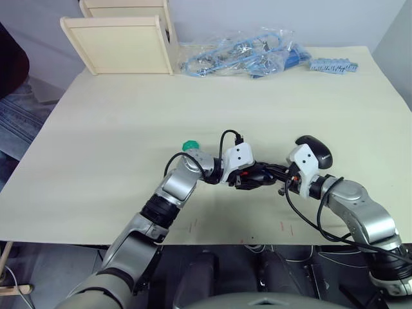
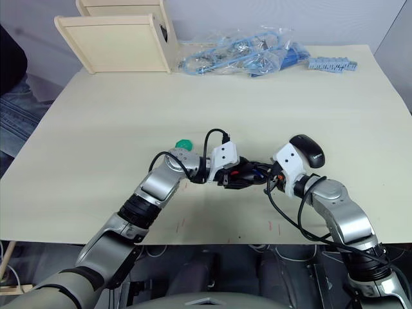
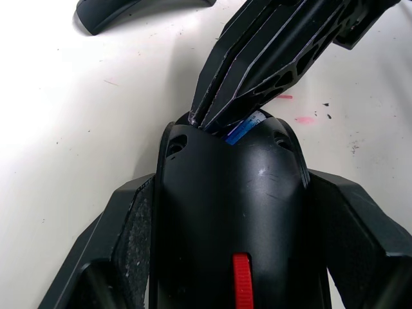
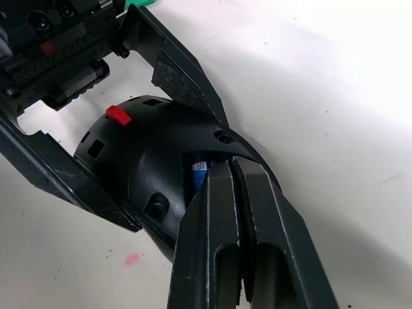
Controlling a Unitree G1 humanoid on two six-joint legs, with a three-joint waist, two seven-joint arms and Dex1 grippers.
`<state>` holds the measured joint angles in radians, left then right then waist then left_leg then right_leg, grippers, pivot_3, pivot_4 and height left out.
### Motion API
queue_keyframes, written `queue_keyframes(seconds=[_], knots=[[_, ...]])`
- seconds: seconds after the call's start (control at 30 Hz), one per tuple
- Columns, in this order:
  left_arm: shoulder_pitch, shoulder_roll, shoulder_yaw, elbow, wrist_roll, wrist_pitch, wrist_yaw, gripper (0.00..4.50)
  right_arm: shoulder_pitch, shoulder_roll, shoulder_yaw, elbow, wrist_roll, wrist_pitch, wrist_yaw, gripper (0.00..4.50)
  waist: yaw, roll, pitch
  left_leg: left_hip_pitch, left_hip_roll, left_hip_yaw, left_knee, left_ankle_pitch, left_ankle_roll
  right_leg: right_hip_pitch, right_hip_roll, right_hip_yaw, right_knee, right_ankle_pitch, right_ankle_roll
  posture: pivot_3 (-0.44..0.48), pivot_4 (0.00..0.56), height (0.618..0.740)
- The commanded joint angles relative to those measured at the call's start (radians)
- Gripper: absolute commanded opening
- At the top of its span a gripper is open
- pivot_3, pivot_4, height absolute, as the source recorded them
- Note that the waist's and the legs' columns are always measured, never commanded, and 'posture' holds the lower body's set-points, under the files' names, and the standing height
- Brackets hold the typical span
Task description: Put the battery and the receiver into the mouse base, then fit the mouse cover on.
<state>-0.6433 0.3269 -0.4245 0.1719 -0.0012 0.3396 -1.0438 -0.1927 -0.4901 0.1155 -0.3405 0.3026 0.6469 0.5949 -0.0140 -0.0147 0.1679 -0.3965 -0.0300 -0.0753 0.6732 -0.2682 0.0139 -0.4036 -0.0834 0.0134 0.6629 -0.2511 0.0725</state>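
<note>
My left gripper is shut on the black mouse base, gripping its two sides just above the table; a red part shows on the shell. The blue-and-white battery lies in the base's hollow. My right gripper is shut, its fingers pressed together, and their tips reach into the hollow at the battery. The glossy black mouse cover rests on the table just behind my right wrist. The receiver is hidden.
A green round disc lies by my left forearm. At the back stand a wooden box, clear bags of blue parts and a blue strip. A person is at the left edge.
</note>
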Motion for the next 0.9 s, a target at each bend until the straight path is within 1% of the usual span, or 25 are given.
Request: queue_keyframes(seconds=[0.03,0.13,0.2,0.3,0.37,0.43,0.47,0.53,0.6,0.63,0.67,0.77,0.83,0.9], knots=[[0.011,0.008,-0.014,-0.008,0.015,-0.004,0.003,2.99,0.029,0.019,-0.042,0.016,0.033,0.011,-0.006,0.03,0.0,0.0,0.0,0.0,0.0,0.0,0.0,0.0,0.0,0.0,0.0,0.0,0.0,0.0,0.0,0.0,0.15,0.74],[0.01,0.002,-0.007,-0.004,0.006,-0.002,0.007,2.99,0.034,0.044,-0.124,-0.045,0.125,0.012,0.009,0.03,0.0,0.0,0.0,0.0,0.0,0.0,0.0,0.0,0.0,0.0,0.0,0.0,0.0,0.0,0.0,0.0,0.15,0.74],[0.01,-0.004,0.002,-0.008,-0.004,0.009,0.011,2.99,0.041,0.039,-0.153,-0.074,0.147,0.016,0.009,0.03,0.0,0.0,0.0,0.0,0.0,0.0,0.0,0.0,0.0,0.0,0.0,0.0,0.0,0.0,0.0,0.0,0.15,0.74],[0.01,0.003,-0.001,-0.009,0.0,0.001,0.005,2.99,0.073,0.002,-0.174,-0.123,0.156,0.013,0.023,0.03,0.0,0.0,0.0,0.0,0.0,0.0,0.0,0.0,0.0,0.0,0.0,0.0,0.0,0.0,0.0,0.0,0.15,0.74],[0.014,0.008,0.007,-0.018,-0.014,0.004,-0.006,4.0,0.116,-0.04,-0.209,-0.167,0.177,0.025,0.042,0.0,0.0,0.0,0.0,0.0,0.0,0.0,0.0,0.0,0.0,0.0,0.0,0.0,0.0,0.0,0.0,0.0,0.15,0.74],[0.019,0.006,0.029,-0.038,-0.038,0.022,-0.007,4.48,0.143,-0.061,-0.245,-0.191,0.211,0.047,0.045,0.0,0.0,0.0,0.0,-0.001,0.0,0.0,0.0,0.0,0.0,0.0,0.0,0.0,-0.001,0.0,0.0,0.0,0.15,0.74],[0.023,0.006,0.046,-0.056,-0.056,0.038,-0.005,4.5,0.154,-0.074,-0.259,-0.199,0.223,0.055,0.045,0.26,0.0,0.001,0.0,-0.001,0.0,0.0,0.0,0.0,0.0,0.0,0.0,0.0,-0.001,0.0,0.0,0.0,0.15,0.74],[0.036,0.02,0.071,-0.095,-0.081,0.059,-0.008,4.5,0.177,-0.099,-0.274,-0.213,0.225,0.054,0.049,0.93,-0.002,0.001,0.0,-0.001,0.0,0.0,0.0,0.0,0.0,0.0,0.0,0.001,0.0,0.0,0.0,0.0,0.15,0.74],[0.055,0.041,0.095,-0.143,-0.109,0.077,-0.016,4.5,0.192,-0.107,-0.302,-0.227,0.25,0.061,0.045,2.06,-0.003,0.001,0.0,0.0,0.001,0.0,0.0,0.0,0.0,0.0,0.0,0.001,0.0,0.0,0.0,0.0,0.15,0.74],[0.071,0.059,0.113,-0.179,-0.127,0.097,-0.018,4.5,0.206,-0.115,-0.318,-0.237,0.258,0.064,0.046,2.53,-0.003,0.001,0.0,0.0,0.001,0.0,0.0,0.0,0.0,0.0,0.001,0.001,0.0,0.0,0.0,0.0,0.15,0.74],[0.086,0.078,0.129,-0.213,-0.141,0.112,-0.021,4.5,0.221,-0.124,-0.333,-0.247,0.262,0.065,0.05,2.81,-0.003,0.001,0.0,0.0,0.001,0.0,0.0,0.0,0.0,0.0,0.001,0.001,0.0,0.0,0.0,0.0,0.15,0.74],[0.132,0.124,0.172,-0.301,-0.19,0.159,-0.015,4.5,0.265,-0.145,-0.367,-0.271,0.276,0.063,0.055,4.4,0.0,0.001,0.0,0.0,0.001,0.0,-0.001,0.0,0.0,0.0,0.0,0.001,0.0,0.0,0.0,0.0,0.15,0.74],[0.182,0.153,0.218,-0.379,-0.232,0.189,-0.01,4.5,0.3,-0.154,-0.401,-0.285,0.281,0.063,0.051,4.4,0.001,0.001,0.0,-0.001,0.001,0.0,-0.001,0.0,0.0,0.0,0.0,0.001,-0.001,0.0,0.0,0.0,0.15,0.74],[0.259,0.179,0.299,-0.482,-0.31,0.244,-0.001,4.5,0.325,-0.159,-0.442,-0.29,0.284,0.073,0.034,4.4,-0.003,0.001,0.0,-0.001,0.001,0.0,-0.001,0.0,0.0,0.0,0.0,0.001,-0.001,0.0,0.0,0.0,0.15,0.74]])
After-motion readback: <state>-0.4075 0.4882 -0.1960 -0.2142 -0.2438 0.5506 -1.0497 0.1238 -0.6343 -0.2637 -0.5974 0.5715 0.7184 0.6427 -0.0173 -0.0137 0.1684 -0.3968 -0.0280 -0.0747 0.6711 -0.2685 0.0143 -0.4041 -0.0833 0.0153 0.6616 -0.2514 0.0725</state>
